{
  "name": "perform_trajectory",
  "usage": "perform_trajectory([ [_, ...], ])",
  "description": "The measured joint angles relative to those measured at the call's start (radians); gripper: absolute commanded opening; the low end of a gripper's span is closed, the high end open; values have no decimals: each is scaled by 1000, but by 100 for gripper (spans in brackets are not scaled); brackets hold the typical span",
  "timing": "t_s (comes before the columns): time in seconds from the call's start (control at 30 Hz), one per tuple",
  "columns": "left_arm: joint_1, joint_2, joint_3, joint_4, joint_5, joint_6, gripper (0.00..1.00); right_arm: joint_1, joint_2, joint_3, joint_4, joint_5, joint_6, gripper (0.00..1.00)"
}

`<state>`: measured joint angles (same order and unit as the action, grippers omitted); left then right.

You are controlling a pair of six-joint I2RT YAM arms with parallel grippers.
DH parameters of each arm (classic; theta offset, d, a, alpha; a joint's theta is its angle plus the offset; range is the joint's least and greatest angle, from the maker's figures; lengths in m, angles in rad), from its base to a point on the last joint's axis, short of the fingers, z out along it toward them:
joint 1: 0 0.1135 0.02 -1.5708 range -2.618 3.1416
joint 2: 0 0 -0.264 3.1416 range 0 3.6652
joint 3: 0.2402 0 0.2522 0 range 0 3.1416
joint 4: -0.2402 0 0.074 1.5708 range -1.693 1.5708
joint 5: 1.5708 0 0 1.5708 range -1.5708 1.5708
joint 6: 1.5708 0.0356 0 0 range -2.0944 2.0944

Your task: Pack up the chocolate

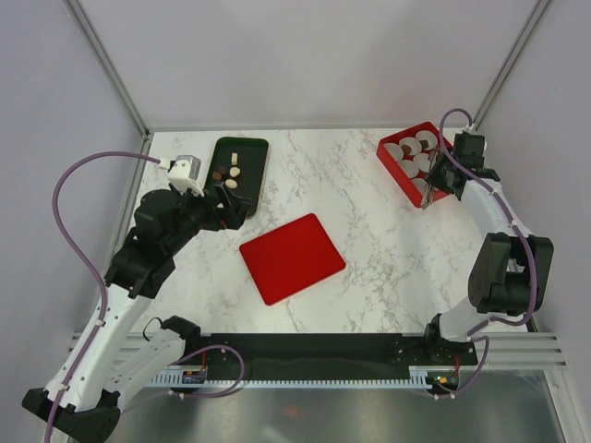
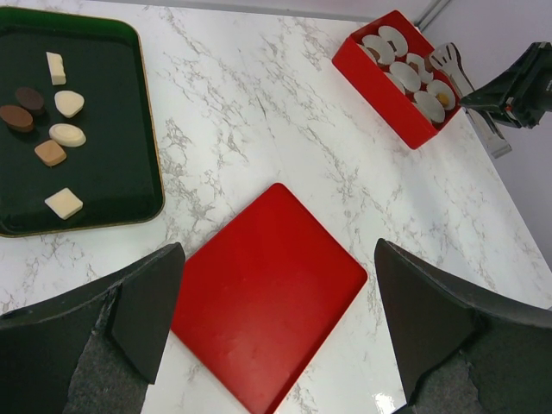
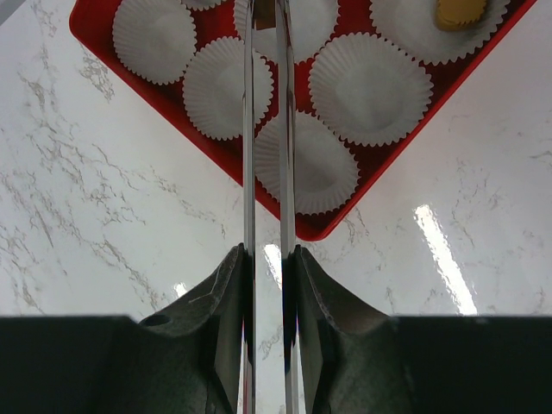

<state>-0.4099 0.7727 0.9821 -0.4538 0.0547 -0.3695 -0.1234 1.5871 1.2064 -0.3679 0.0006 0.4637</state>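
The chocolate point(image 1: 231, 173) lies as several brown, dark and cream pieces on a dark green tray point(image 1: 261, 152) at the back left; the left wrist view shows the pieces point(image 2: 52, 121) on that tray point(image 2: 121, 129) too. Some pieces sit in paper cups of the red box point(image 3: 373, 164). My left gripper point(image 1: 222, 198) hangs open beside the tray with nothing in it; in its own view the gripper point(image 2: 289, 319) is above the red lid point(image 2: 267, 302). My right gripper point(image 3: 267, 259) is shut on metal tongs point(image 3: 248, 129) that reach over the box.
The red box point(image 1: 388, 157) at the back right holds several white pleated paper cups point(image 3: 371, 86). A flat red lid point(image 1: 292, 257) lies mid-table. Frame posts and grey walls enclose the table on three sides.
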Motion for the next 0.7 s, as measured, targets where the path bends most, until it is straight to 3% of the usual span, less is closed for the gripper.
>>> perform_trajectory([
  [0.7,0,0,0,0,0,0,100,-32,83,0,6,-77,-1,38],
])
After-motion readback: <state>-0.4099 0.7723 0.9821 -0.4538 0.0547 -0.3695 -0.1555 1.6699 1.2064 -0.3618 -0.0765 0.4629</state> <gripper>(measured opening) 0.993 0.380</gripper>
